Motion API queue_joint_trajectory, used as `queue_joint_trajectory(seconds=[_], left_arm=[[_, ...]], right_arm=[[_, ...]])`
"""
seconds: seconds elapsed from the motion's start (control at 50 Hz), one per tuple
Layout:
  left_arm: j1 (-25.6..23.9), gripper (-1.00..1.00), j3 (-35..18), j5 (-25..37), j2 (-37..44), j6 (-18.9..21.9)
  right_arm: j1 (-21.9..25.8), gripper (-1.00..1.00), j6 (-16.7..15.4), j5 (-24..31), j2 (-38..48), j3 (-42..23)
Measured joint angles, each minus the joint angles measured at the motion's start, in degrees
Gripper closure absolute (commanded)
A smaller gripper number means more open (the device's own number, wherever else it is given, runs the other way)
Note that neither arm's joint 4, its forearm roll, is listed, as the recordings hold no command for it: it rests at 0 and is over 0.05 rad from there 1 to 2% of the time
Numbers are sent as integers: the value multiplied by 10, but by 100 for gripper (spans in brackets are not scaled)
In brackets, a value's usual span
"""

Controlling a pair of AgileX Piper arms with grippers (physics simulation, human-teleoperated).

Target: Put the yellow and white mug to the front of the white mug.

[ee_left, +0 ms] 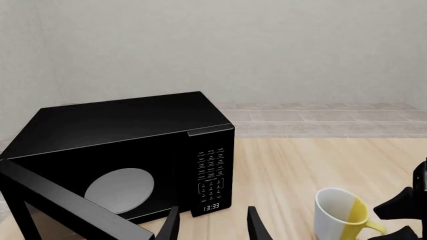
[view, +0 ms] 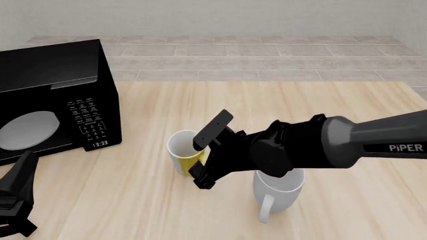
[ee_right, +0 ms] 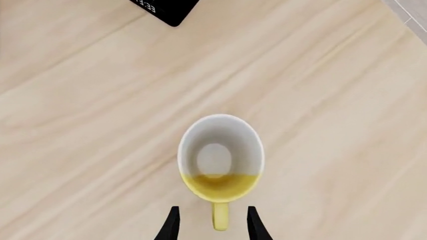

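Observation:
The yellow and white mug (view: 179,150) stands upright on the wooden table, just left of and slightly behind the larger white mug (view: 279,192). My right gripper (view: 203,157) hangs over the small mug's right side, its arm partly hiding the white mug's rim. In the right wrist view the mug (ee_right: 220,157) is seen from above. The right gripper (ee_right: 213,212) is open, with a finger on either side of the yellow handle (ee_right: 220,216) and a gap on both sides. My left gripper (view: 17,197) is open and empty at the front left. The mug (ee_left: 339,214) also shows in the left wrist view.
A black microwave (view: 57,97) sits at the table's left with its door (ee_left: 63,207) swung open toward the left gripper (ee_left: 213,211). Beyond the table's far edge lies a tiled floor (view: 253,55).

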State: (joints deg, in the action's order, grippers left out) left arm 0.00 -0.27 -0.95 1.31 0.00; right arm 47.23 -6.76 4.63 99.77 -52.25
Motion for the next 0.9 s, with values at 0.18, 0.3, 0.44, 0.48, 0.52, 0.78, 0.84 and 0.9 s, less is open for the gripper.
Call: queue_joint_trajectory(seconds=[0.18,0.3,0.44,0.48,0.52,0.78,0.84,0.9], left_arm=[[0,-100,0,0,0,0],[0,-100,0,0,0,0],[0,-100,0,0,0,0],[0,-100,0,0,0,0],[0,-100,0,0,0,0],[0,-100,0,0,0,0],[0,-100,0,0,0,0],[0,-100,0,0,0,0]], right_arm=[[0,-100,8,-19,31,1],[0,-100,12,-28,46,3],[-2,100,16,-34,52,6],[-1,100,17,-35,53,6],[-1,100,16,-34,52,6],[-5,100,3,-11,22,3],[-9,100,-2,0,9,-1],[-13,100,-7,11,-5,-6]])
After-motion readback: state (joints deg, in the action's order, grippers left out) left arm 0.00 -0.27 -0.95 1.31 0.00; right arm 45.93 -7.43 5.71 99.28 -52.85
